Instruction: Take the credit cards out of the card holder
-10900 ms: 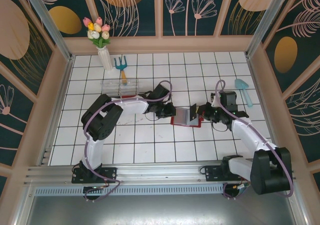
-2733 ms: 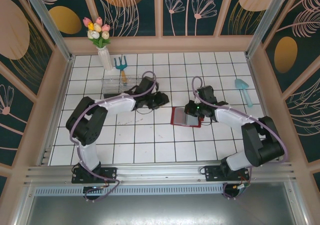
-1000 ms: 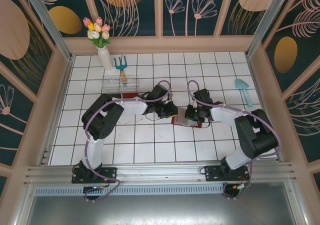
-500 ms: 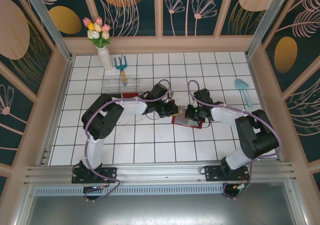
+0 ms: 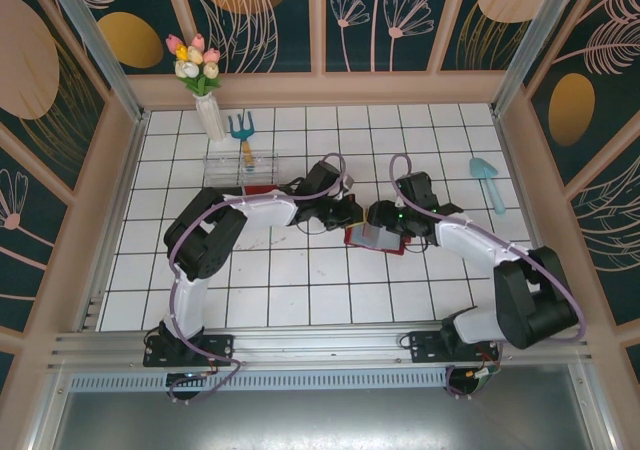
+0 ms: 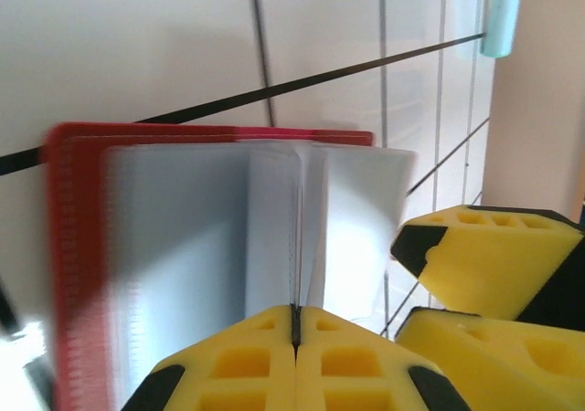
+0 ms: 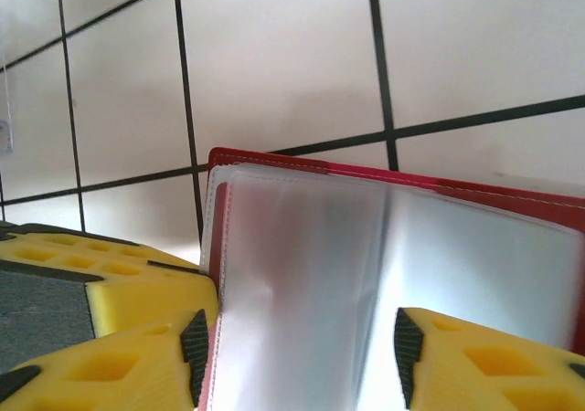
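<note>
The red card holder lies open on the white tiles, its grey-blue pockets facing up. In the left wrist view my left gripper is shut on the thin edge of an upright pocket leaf of the card holder. From above, the left gripper sits at the holder's left rim. My right gripper is just to its right. It stands open, with the frosted pockets of the card holder between its fingers. The credit cards are hidden.
A clear plastic tray holding a small flat red rectangle sits back left. Behind it are a blue garden fork and a vase of tulips. A pale blue trowel lies far right. Wooden walls enclose the tiles.
My right gripper has gone from shut to open over the holder, and its arm has swung out to the right. The left gripper has just closed at the holder's left rim.
</note>
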Controlling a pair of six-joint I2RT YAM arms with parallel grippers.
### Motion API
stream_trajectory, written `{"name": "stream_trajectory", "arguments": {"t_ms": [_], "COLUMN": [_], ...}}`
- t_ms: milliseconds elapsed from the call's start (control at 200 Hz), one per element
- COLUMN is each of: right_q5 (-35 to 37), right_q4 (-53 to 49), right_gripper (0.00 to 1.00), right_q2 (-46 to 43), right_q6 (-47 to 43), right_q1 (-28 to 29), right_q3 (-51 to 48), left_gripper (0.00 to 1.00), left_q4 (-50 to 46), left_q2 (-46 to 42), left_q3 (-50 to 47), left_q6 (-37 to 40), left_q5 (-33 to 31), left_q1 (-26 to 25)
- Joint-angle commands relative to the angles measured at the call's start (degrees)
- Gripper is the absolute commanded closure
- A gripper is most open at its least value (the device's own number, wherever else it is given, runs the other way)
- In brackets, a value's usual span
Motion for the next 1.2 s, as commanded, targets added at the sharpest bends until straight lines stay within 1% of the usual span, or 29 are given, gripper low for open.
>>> {"name": "stream_trajectory", "arguments": {"t_ms": [0, 80, 160, 275, 490, 606, 821, 901, 1081, 1111, 1191], "right_q5": [3.5, 5.0, 6.4, 4.3, 0.8, -3.1, -4.6, -3.6, -0.2, -0.6, -4.5], "right_q4": [-2.3, -3.1, -3.8, -2.8, -1.7, 0.3, 1.7, 1.1, -1.9, -1.8, 0.6], "right_gripper": [0.38, 0.38, 0.37, 0.35, 0.35, 0.34, 0.33, 0.34, 0.34, 0.34, 0.34], "right_q2": [-3.5, -5.6, -7.7, -9.8, -7.4, -6.0, -0.6, 0.8, 0.1, -0.3, -3.4], "right_q6": [1.9, 3.3, 4.2, 4.1, 3.4, 2.6, 2.4, 2.4, 1.6, 1.2, 0.7], "right_q1": [-1.4, -2.8, -4.2, -5.9, -6.1, -5.9, -4.5, -4.3, -4.3, -4.3, -4.3], "right_q3": [-0.2, -1.2, -2.3, -4.1, -5.0, -4.7, -2.6, -2.1, -3.1, -3.5, -5.6], "left_gripper": [1.00, 1.00, 1.00, 1.00, 1.00, 1.00, 1.00, 1.00, 1.00, 1.00, 1.00], "left_q4": [-5.4, -9.4, -11.4, -12.2, -13.5, -13.1, -12.4, -12.5, -12.1, -12.1, -12.1], "left_q2": [-0.9, 0.3, 1.4, 2.0, 2.8, 2.9, 2.9, 2.8, 2.5, 2.6, 2.8], "left_q3": [5.5, 8.8, 11.0, 11.9, 12.4, 11.6, 11.1, 10.8, 10.3, 10.3, 10.3], "left_q6": [3.6, 4.8, 5.6, 5.6, 6.4, 6.3, 6.4, 6.3, 6.0, 6.0, 5.9], "left_q5": [-1.5, -2.9, -3.4, -3.7, -4.6, -4.4, -3.5, -3.6, -4.0, -3.9, -4.1], "left_q1": [-1.6, -2.5, -3.2, -3.5, -3.5, -3.5, -3.5, -3.5, -3.5, -3.5, -3.5]}}
